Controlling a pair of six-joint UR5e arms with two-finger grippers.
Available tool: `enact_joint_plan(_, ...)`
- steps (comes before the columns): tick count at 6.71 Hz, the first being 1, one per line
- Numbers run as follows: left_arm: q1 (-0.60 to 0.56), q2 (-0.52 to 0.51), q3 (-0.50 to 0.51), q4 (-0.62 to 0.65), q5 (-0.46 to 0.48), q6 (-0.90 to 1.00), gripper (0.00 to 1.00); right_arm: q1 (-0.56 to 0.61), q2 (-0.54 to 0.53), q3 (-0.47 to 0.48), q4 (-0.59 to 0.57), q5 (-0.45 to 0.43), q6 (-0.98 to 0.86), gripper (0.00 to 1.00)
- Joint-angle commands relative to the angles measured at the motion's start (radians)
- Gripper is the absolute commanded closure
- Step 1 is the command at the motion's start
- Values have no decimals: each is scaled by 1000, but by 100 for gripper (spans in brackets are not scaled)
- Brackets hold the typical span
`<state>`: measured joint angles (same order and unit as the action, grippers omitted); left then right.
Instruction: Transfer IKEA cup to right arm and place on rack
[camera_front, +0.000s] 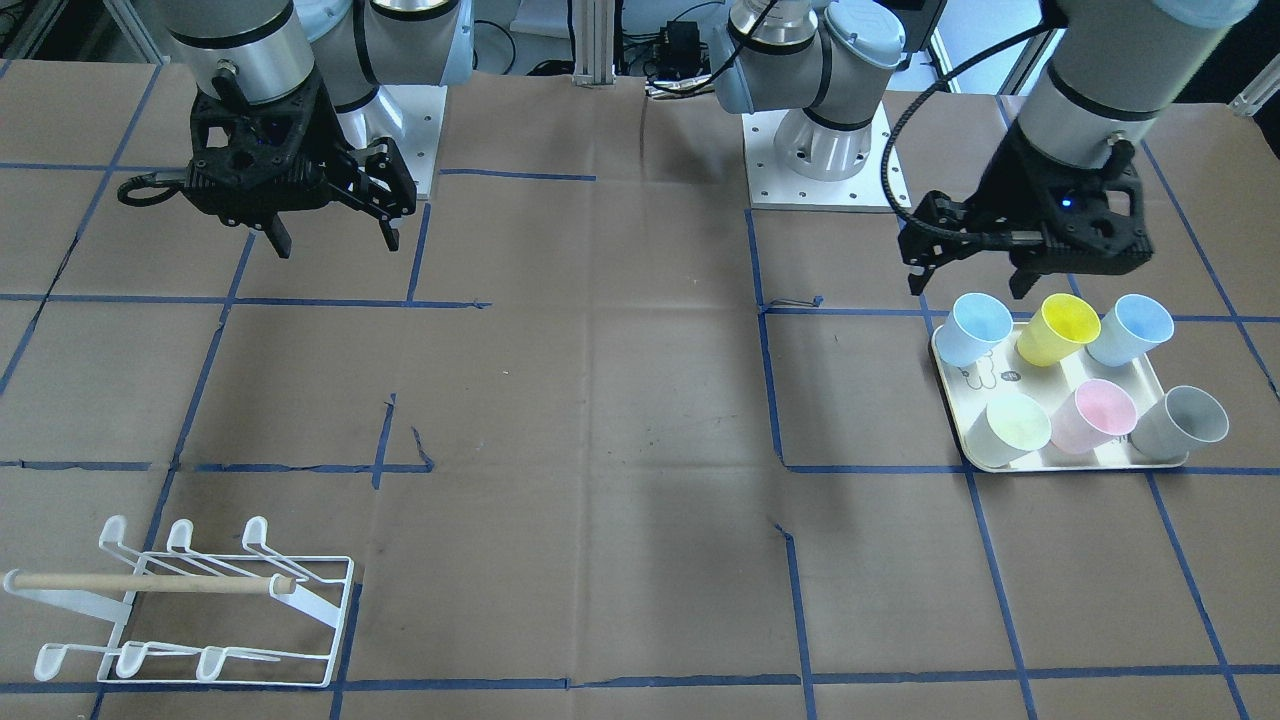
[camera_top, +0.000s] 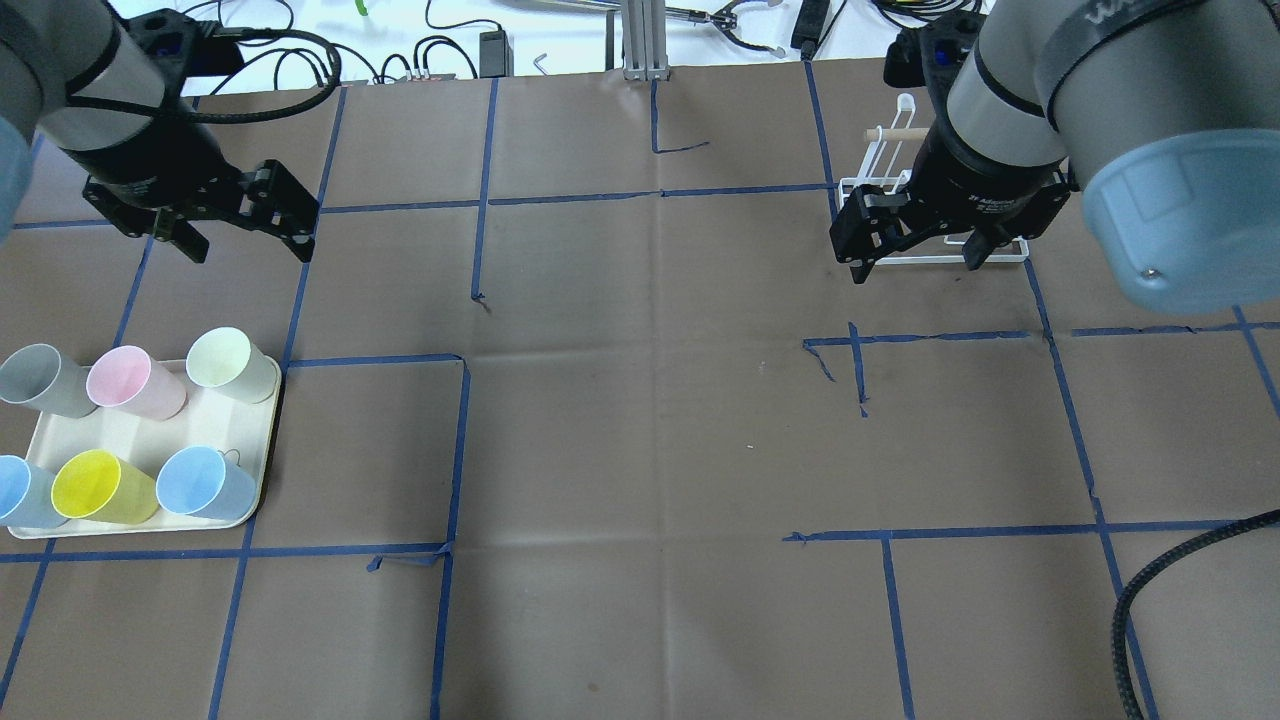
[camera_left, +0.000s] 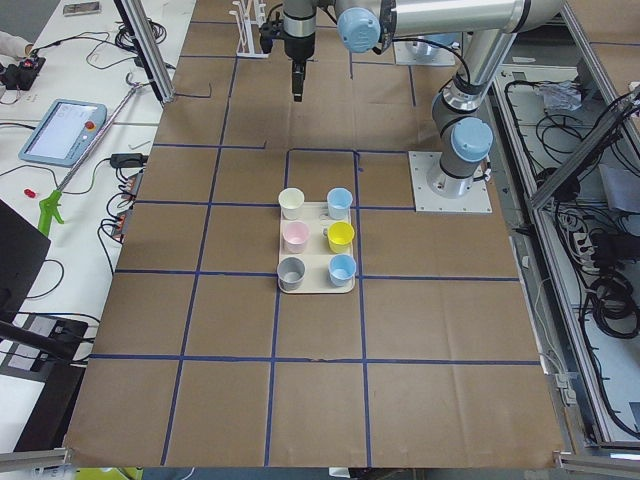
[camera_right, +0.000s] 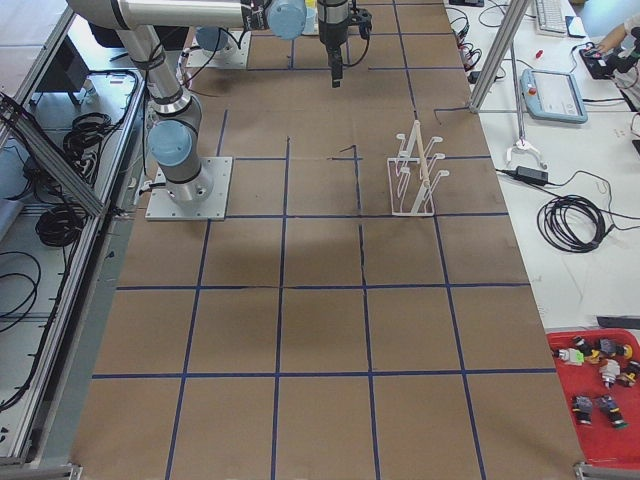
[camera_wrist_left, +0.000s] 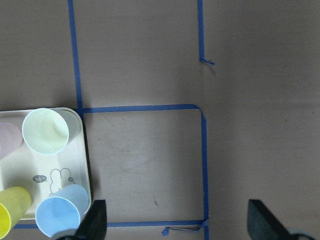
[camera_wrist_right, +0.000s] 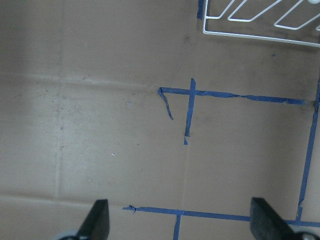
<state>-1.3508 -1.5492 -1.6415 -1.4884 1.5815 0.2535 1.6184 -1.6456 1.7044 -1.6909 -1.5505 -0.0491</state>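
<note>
IKEA cups (camera_front: 1058, 330): six, pastel, tapered

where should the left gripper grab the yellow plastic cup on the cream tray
Take the yellow plastic cup by its rim from above, one finger inside the mouth, one outside on the robot-facing wall. It stands upright mid-row on the cream tray between two light blue cups, so a sideways approach looks cramped.

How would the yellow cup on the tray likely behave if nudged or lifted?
The yellow cup looks empty and thin-walled, so probably light. Standing upright on the tray, it might tip if nudged; its round tapered wall would likely roll.
</note>
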Motion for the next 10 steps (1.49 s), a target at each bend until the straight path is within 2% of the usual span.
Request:
enact_joint_plan(1,145,-23,-3,2,0,146,0,0,1,1,-1,1,0,0)
enact_joint_plan(3,160,-70,-9,34,0,147,0,0,3,1,-4,1,0,0)
enact_joint_plan(7,167,-160,-223,421,0,214,0,0,36,-12,2,1,2,0)
enact_joint_plan(10,209,-222,-339,571,-3,216,0,0,38,-9,0,1,2,0)
